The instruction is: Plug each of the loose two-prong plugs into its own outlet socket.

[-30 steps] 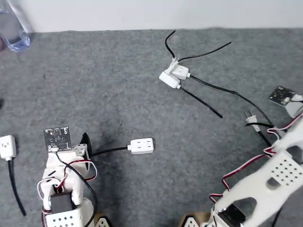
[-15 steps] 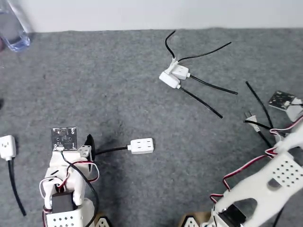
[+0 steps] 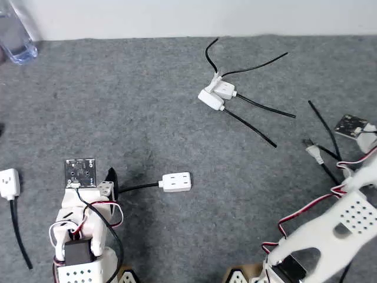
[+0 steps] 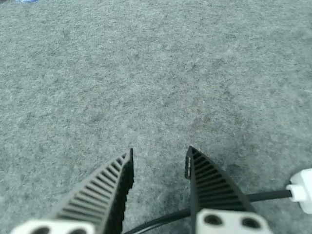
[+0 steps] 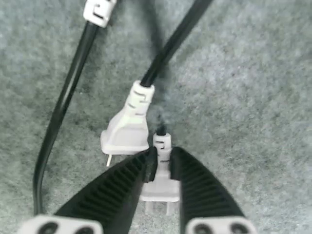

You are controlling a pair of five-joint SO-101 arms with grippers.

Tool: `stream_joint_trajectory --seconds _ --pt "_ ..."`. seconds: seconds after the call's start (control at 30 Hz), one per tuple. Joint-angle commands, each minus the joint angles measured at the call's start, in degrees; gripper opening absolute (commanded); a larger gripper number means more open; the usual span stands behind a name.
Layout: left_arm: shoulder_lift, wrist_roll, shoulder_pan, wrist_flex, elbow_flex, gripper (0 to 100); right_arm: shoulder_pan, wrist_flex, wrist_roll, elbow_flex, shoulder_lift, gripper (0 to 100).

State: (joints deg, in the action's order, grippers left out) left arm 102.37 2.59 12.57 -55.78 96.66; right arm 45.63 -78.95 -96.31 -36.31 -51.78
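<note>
Right gripper (image 5: 162,152) is clenched on a white plug (image 5: 157,187), near the overhead frame's right edge, with a second plug (image 5: 127,131) just beside it. Left gripper (image 4: 160,151) gapes over carpet (image 4: 146,73). Best lifted squarely (prongs level), clear of its neighbour, toward the socket (image 3: 176,181) at lower centre.

Grey carpeted table (image 3: 129,118) carries sockets (image 3: 177,181), plugs and cords (image 3: 259,106).

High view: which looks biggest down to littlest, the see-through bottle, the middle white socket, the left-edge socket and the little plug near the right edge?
1. bottle, largest, even though the edge cuts it off.
2. middle socket and left-edge socket: they look alike, so no ranking.
3. plug, smallest.
</note>
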Motion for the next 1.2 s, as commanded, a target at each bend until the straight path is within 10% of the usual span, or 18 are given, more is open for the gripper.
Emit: stream_joint_trajectory --seconds 0.0,0.87,1.17 --pt "0.09 -0.62 -0.44 -0.26 -0.13 17 0.31 -3.47 4.04 1.76 -1.10 1.8" --pt "0.09 -0.62 -0.35 -0.26 -0.13 17 -3.82 -23.52 5.80 -1.32 9.63 1.3" --pt "0.09 -0.62 -0.35 -0.26 -0.13 17 -0.40 -23.43 4.92 5.10 17.10 23.6"
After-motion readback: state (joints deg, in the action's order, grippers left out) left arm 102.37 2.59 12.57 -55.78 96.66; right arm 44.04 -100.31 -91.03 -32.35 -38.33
